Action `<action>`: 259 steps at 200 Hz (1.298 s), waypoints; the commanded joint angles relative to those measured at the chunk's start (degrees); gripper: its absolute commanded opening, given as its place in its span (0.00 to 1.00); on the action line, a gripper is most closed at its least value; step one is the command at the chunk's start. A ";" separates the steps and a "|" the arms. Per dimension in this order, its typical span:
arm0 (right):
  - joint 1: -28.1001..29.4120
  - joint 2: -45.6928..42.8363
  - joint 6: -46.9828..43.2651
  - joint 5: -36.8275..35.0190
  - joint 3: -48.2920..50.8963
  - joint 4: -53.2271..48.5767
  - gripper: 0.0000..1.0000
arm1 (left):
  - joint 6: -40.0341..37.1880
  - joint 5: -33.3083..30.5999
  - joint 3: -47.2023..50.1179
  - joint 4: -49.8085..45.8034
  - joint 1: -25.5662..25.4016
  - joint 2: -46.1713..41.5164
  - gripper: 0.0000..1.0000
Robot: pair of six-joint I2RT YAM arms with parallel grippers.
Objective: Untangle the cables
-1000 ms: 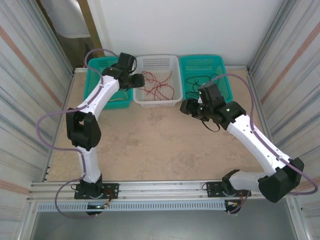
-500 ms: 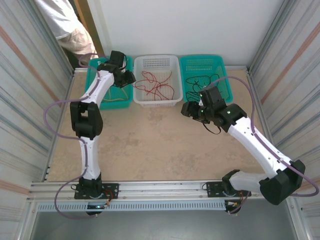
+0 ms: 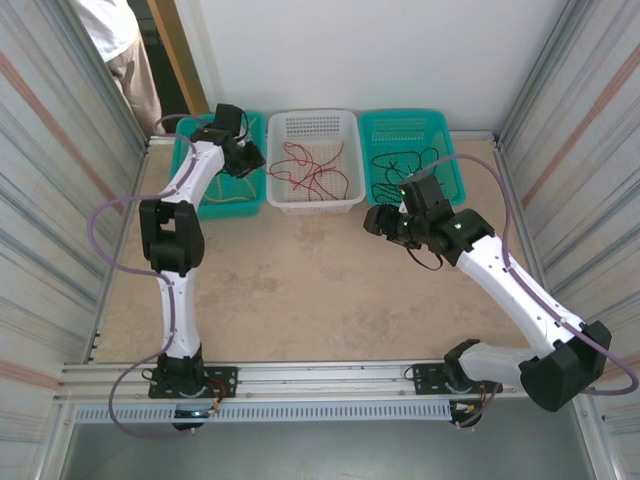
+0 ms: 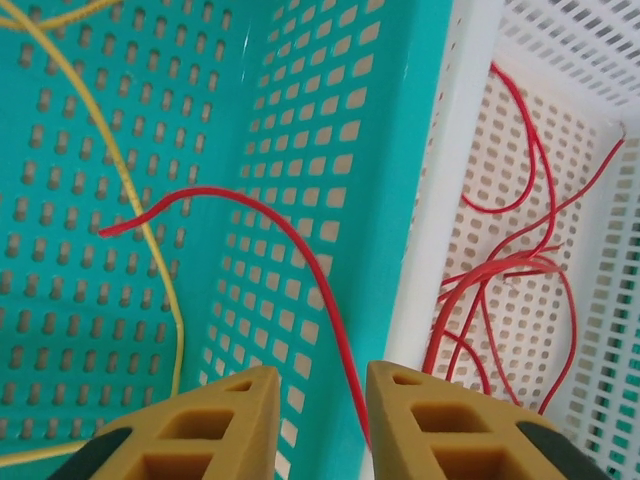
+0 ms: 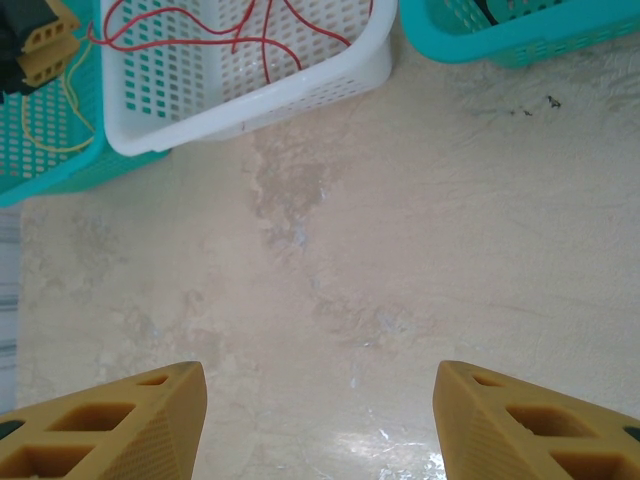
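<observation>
Several red cables point(image 3: 315, 170) lie tangled in the white basket point(image 3: 312, 206). One red cable point(image 4: 300, 240) arcs out over the wall of the left teal basket point(image 4: 330, 120) and runs down between my left gripper's point(image 4: 322, 385) jaws, close along the right finger point(image 4: 440, 420). Those jaws stand narrow but apart, the gap far wider than the wire. A yellow cable point(image 4: 150, 220) lies in the left teal basket. Black cables point(image 3: 395, 165) sit in the right teal basket point(image 3: 405, 118). My right gripper point(image 5: 320, 385) hangs open above the bare table point(image 5: 400, 250), holding nothing.
The three baskets stand side by side along the back wall. Metal frame walls close in both sides. A person point(image 3: 110, 35) stands behind the back left corner. A black loop point(image 3: 427, 258) hangs by my right wrist. The beige tabletop point(image 3: 300, 290) spreads between the arms.
My left gripper has swung left from the white basket's edge to above the left teal basket, and its jaws have narrowed. The right arm has barely shifted.
</observation>
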State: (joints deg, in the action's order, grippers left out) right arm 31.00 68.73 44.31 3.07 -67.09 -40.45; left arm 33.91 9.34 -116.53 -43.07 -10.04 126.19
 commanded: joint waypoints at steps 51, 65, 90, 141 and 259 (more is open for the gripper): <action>-0.39 -0.17 -0.63 0.10 -0.05 0.59 0.61 | -1.72 -5.09 0.59 -3.04 -5.16 -4.03 0.32; -0.37 -0.51 -0.63 0.00 0.02 0.20 0.61 | -1.51 -5.01 -0.11 -3.50 -4.99 -3.41 0.32; -0.53 -1.14 -0.72 -0.47 0.73 -0.06 0.61 | -1.48 -6.36 -0.35 -4.38 -4.90 -3.79 0.31; -0.81 -1.84 -0.80 -0.85 0.82 -0.30 0.61 | -2.63 -8.55 -0.34 -4.78 -4.72 -3.91 0.32; -2.14 -2.89 -0.90 -0.05 1.96 0.20 0.60 | -3.46 -8.95 -6.16 -8.21 -4.70 1.31 0.25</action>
State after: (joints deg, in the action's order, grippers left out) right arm 29.50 67.02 44.31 3.07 -65.21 -40.40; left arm 31.11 1.39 -121.19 -49.01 -14.96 126.02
